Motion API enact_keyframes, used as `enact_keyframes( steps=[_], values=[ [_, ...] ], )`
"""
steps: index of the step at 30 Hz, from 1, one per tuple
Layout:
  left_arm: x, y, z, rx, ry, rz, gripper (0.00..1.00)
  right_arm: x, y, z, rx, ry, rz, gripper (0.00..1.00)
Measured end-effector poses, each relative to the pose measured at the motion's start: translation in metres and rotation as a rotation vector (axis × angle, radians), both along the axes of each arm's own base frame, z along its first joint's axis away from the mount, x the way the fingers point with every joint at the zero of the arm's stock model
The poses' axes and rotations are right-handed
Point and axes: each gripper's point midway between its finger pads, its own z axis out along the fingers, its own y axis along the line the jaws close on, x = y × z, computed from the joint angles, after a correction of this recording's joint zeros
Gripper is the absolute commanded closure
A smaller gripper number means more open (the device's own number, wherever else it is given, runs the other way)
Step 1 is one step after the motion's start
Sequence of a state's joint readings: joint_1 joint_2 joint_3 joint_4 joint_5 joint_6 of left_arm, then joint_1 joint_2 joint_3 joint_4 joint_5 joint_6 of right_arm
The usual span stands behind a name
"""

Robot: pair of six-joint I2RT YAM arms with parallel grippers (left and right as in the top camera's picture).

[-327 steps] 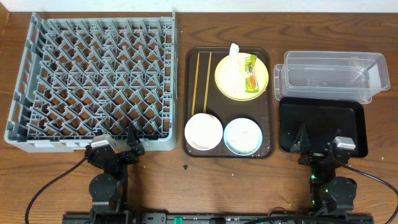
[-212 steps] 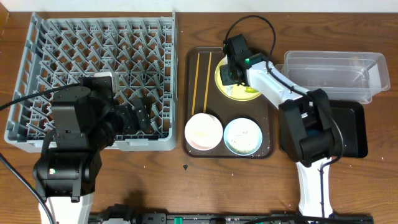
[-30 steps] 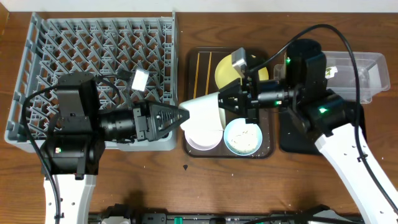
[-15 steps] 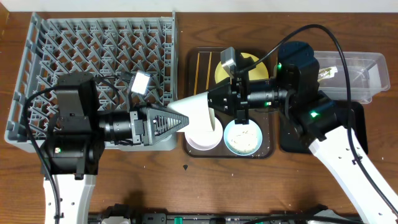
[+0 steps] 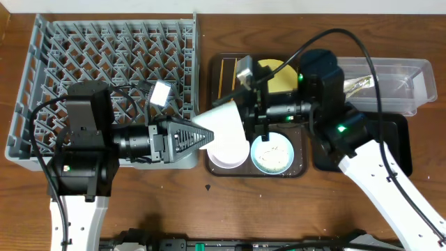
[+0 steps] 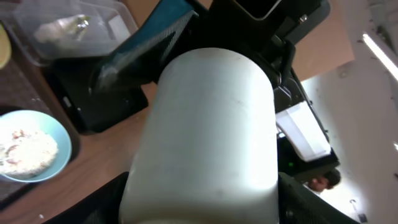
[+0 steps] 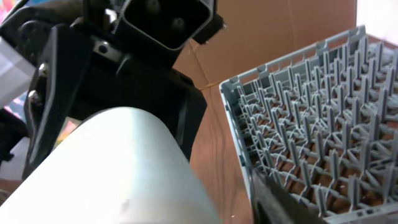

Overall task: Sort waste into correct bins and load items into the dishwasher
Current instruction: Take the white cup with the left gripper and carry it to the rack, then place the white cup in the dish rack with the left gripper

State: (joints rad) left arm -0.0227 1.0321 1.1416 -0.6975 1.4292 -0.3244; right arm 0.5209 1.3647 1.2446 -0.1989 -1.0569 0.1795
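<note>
- Waste: the tissue [image 6: 56, 30] and what looks like the wrapper [image 6: 79, 22] lie in the tub [image 5: 418, 77]; the scraps [image 5: 273, 152] sit in the blue bowl [image 5: 254, 157] on the brown tray [image 5: 212, 84], not yet binned; the black tray [image 5: 397, 139] shows nothing in its visible part.
- Dishes: the rack [image 5: 42, 84] shows no dish; the cup [image 5: 226, 125] hangs between the arms, above the white bowl [image 5: 224, 159], beside the rack's corner; the left gripper [image 5: 201, 136] clasps it from both sides; the right gripper [image 5: 249, 115] has its jaws parted, one finger clear of the cup.
- Left, as I judge it: cup, plate [image 5: 277, 75], both bowls and chopsticks [image 5: 224, 70] to load; scraps to tip out; under halfway.
</note>
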Motion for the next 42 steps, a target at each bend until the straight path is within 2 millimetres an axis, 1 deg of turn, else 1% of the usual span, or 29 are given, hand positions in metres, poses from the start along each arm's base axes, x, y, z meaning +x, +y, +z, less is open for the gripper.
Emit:
enact_keyframes(
  steps=[2,4,7,8,10,11,13,16,18,20,22,25,27,28,31,34,39,42],
  values=[
    [0.005,0.001,-0.004,0.024,-0.008,0.027,0.48,0.009,-0.007,-0.001,-0.004,0.004,-0.031,0.45],
    [0.011,0.003,-0.010,0.059,-0.004,0.069,0.48,0.023,-0.020,-0.003,-0.011,0.014,-0.084,0.44],
    [0.021,0.010,-0.027,0.135,0.038,0.150,0.49,0.048,-0.048,-0.010,-0.033,0.056,-0.188,0.43],
    [0.024,0.013,-0.035,0.171,0.062,0.185,0.49,0.057,-0.060,-0.014,-0.045,0.081,-0.230,0.43],
    [0.028,0.020,-0.049,0.235,0.100,0.243,0.49,0.066,-0.079,-0.024,-0.070,0.143,-0.291,0.43],
    [0.030,0.025,-0.057,0.272,0.119,0.273,0.49,0.068,-0.084,-0.028,-0.082,0.166,-0.308,0.43],
    [0.034,0.039,-0.075,0.362,0.172,0.356,0.49,0.069,-0.093,-0.042,-0.125,0.240,-0.349,0.42],
    [0.039,0.070,-0.101,0.498,0.257,0.495,0.48,0.064,-0.100,-0.064,-0.202,0.334,-0.391,0.41],
    [0.039,0.097,-0.116,0.585,0.323,0.601,0.48,0.060,-0.105,-0.079,-0.264,0.379,-0.423,0.40],
    [0.037,0.121,-0.127,0.650,0.381,0.689,0.48,0.057,-0.109,-0.091,-0.317,0.406,-0.449,0.40],
    [0.035,0.152,-0.137,0.723,0.436,0.806,0.48,0.054,-0.110,-0.100,-0.366,0.416,-0.469,0.39],
    [0.032,0.196,-0.145,0.820,0.493,0.976,0.49,0.050,-0.107,-0.111,-0.433,0.402,-0.491,0.37],
    [0.031,0.219,-0.150,0.870,0.520,1.057,0.49,0.049,-0.103,-0.114,-0.464,0.380,-0.498,0.37],
    [0.032,0.227,-0.152,0.889,0.533,1.083,0.49,0.048,-0.101,-0.116,-0.478,0.370,-0.500,0.37],
    [0.038,0.242,-0.161,0.935,0.564,1.110,0.49,0.046,-0.096,-0.119,-0.506,0.344,-0.504,0.37],
    [0.046,0.252,-0.176,0.983,0.613,1.106,0.49,0.043,-0.091,-0.121,-0.523,0.326,-0.499,0.37],
    [0.053,0.265,-0.204,1.053,0.708,1.076,0.48,0.036,-0.081,-0.122,-0.538,0.310,-0.475,0.37],
    [0.063,0.271,-0.215,1.067,0.722,1.073,0.47,0.036,-0.081,-0.122,-0.539,0.309,-0.475,0.37]
  ],
)
